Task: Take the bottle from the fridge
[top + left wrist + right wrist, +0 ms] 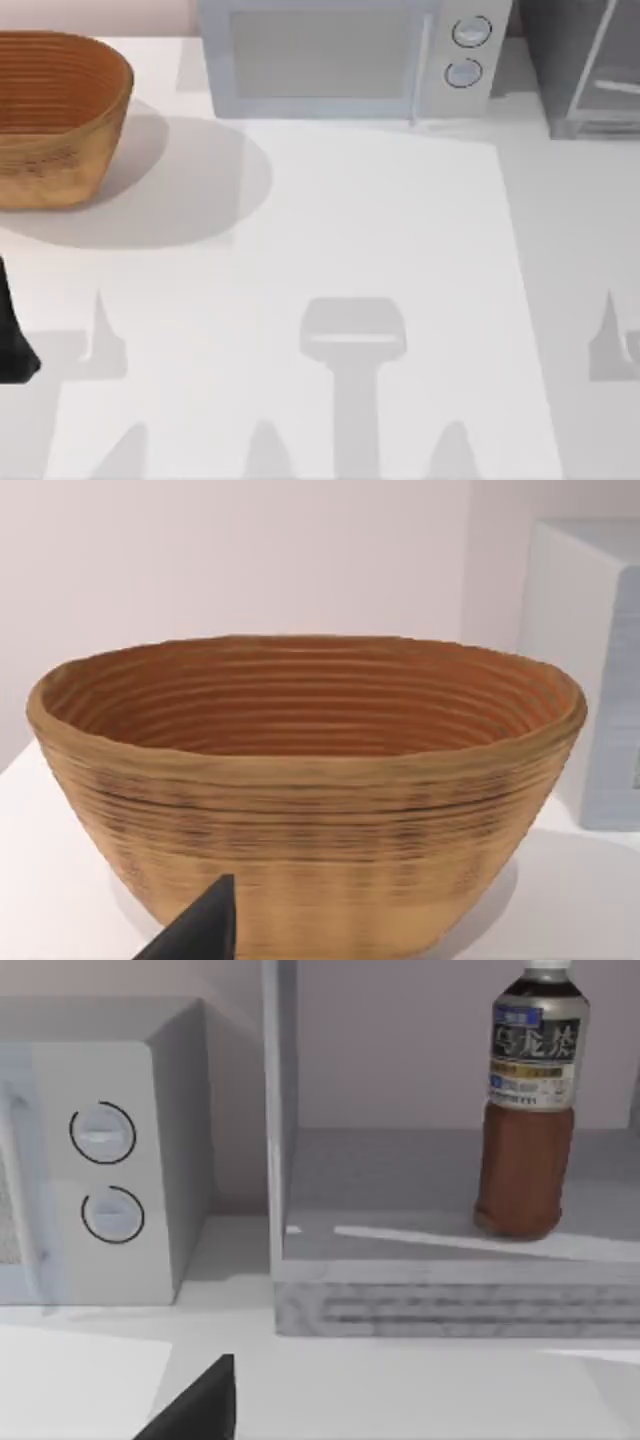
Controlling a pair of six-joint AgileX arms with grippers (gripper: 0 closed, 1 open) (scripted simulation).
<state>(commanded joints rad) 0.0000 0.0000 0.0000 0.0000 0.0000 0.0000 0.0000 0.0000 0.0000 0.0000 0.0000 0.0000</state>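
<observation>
Though not yet reached for, stands upright on the inner floor of the fridge (450, 1300): brown tea bottle (527, 1110), white cap, dark label, touched by nothing. Front of cabinet open toward the table, hence bottle in plain sight and reachable head-on.

Fridge set at the far right corner of the table (350, 220), just beside the microwave (110, 1160), whose two round knobs lie on the side nearest the fridge.

Right gripper (200, 1405): low over the table, well short of the fridge's base strip, turned toward the opening, probably to line up a straight approach. Bottle clearly not in its hold; degree of opening impossible to tell.

Left gripper (200, 930): parked at the table's left, facing the woven basket (300, 780). Opening likewise impossible to tell.

Judged stage: approach barely begun, grasp and withdrawal outstanding.
</observation>
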